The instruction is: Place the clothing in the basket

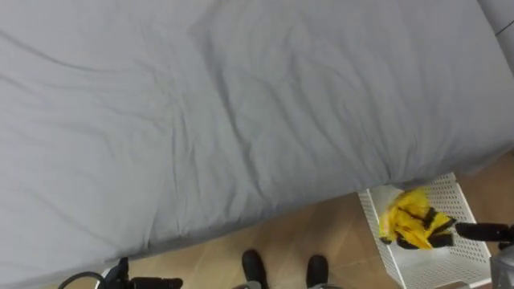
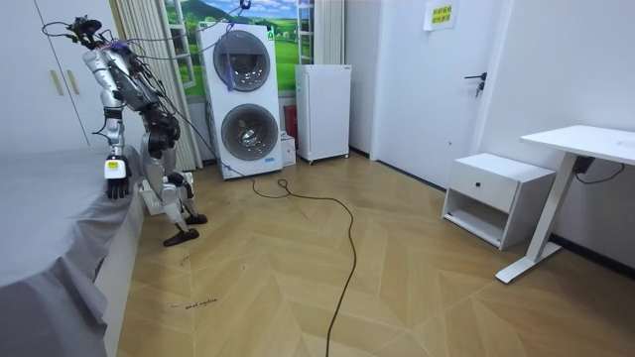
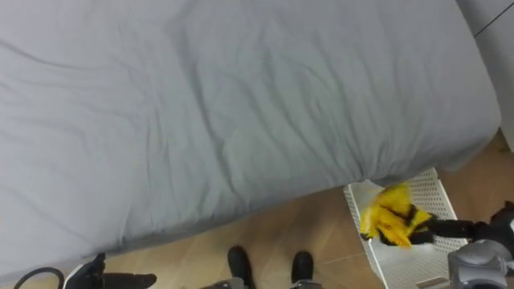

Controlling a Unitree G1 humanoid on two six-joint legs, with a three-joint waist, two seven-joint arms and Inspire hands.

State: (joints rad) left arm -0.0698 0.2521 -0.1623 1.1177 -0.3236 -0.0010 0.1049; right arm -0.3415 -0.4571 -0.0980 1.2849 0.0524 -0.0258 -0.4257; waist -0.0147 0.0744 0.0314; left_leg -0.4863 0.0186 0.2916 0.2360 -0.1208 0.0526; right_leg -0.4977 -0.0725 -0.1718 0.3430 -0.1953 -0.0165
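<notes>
A grey bed (image 1: 241, 104) spans most of the frame. At lower right, tucked against its edge, a white perforated basket (image 1: 447, 191) stands on the wood floor (image 1: 321, 233). Over the basket is a yellow garment (image 1: 405, 223), let go by the opening dark fingers of the right hand (image 1: 443, 224). The left hand (image 1: 152, 282) sits at the bottom left edge, and I cannot tell how its fingers are set.
</notes>
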